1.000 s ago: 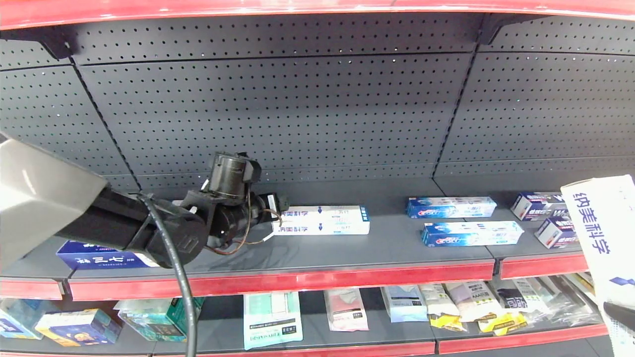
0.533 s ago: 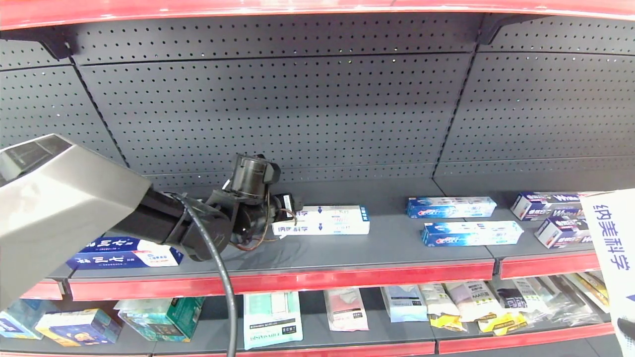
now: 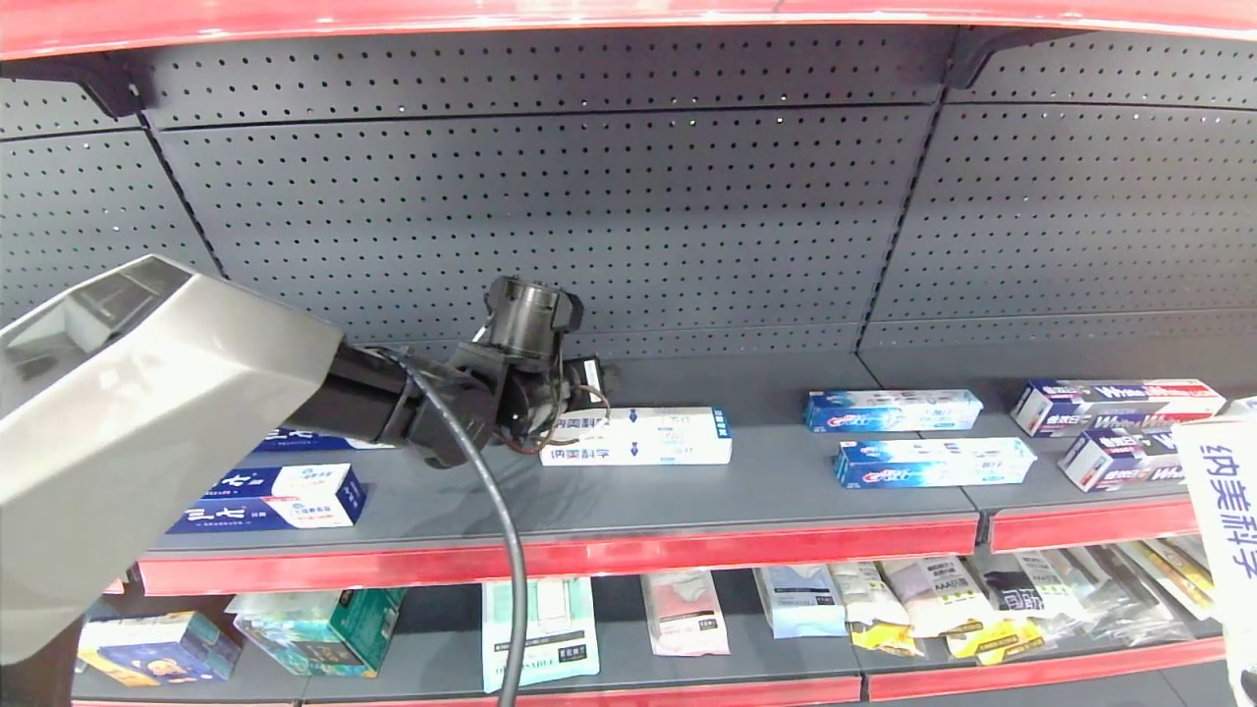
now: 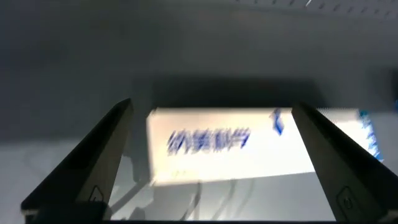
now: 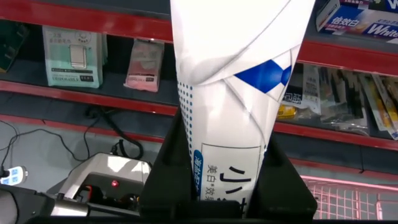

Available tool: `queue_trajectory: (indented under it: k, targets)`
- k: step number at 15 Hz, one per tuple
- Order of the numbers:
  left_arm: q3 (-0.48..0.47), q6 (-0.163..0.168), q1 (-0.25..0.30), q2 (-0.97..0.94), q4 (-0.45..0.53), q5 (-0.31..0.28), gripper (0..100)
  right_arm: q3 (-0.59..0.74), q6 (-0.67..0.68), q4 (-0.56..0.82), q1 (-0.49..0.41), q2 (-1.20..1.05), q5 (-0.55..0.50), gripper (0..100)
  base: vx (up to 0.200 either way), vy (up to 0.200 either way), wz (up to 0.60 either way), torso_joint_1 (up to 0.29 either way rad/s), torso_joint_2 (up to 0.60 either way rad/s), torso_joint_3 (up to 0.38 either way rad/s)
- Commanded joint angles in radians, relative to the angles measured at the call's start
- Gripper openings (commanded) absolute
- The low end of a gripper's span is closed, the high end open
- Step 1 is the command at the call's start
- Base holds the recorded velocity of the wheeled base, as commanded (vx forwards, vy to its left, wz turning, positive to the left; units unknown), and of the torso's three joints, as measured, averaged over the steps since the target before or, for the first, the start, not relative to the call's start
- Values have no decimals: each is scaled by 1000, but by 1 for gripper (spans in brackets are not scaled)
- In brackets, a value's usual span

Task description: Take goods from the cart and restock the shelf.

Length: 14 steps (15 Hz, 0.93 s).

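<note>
From the head view, the shelf [image 3: 560, 555] has a red front edge and a dark back wall [image 3: 550, 226] full of little holes. The left arm [image 3: 393, 403] goes across the shelf to the left end of a white box lying flat [image 3: 648, 437]. Two blue boxes [image 3: 894, 410] lie near it on the right, one behind the other. More dark blue boxes [image 3: 1115, 403] lie further right. A blue and white box [image 3: 270, 496] lies on the left part of the shelf, close to the front edge. Soft bags [image 3: 687, 609] lie on the lower shelf. At the far right edge a tall white box [image 3: 1223, 511] with blue letters stands up in the air, in front of the shelf.

From the left wrist view, the left tool [image 4: 211, 112] has its two fingers [image 4: 93, 168] wide apart. The end of the white box lying flat sits between them on the dark shelf. There is a gap on one side. On the other side I cannot tell if the finger touches the box.

From the right wrist view, the right tool [image 5: 227, 180] is squeezed tight on the bottom part of the tall white box, which points up and away. Behind it are the lower shelf with a green and white packet [image 5: 73, 57] and a pink packet [image 5: 144, 65]. A red wire basket [image 5: 348, 199] shows low down, and black cables [image 5: 37, 149] lie on the grey floor.
</note>
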Motion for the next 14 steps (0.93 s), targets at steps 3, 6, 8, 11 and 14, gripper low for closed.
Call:
queue_trajectory:
  k: [3,6,8,11,14]
  targets:
    - [-85,-1,-8,84,51,4,100,5,-4,-1,1,-24,1,0,0,0,0,0,0,0]
    - [-176,-1,-8,139,76,9,100,16,-4,-1,1,-35,3,0,0,0,0,0,0,0]
    - [-226,-2,-16,153,126,10,100,34,-4,1,2,-54,3,0,0,0,0,0,0,0]
    - [-321,-4,-17,221,134,47,100,57,-24,1,4,-83,4,0,0,0,0,0,0,0]
    - [-370,-5,-31,244,186,52,100,56,-26,1,4,-80,4,0,0,0,0,0,0,0]
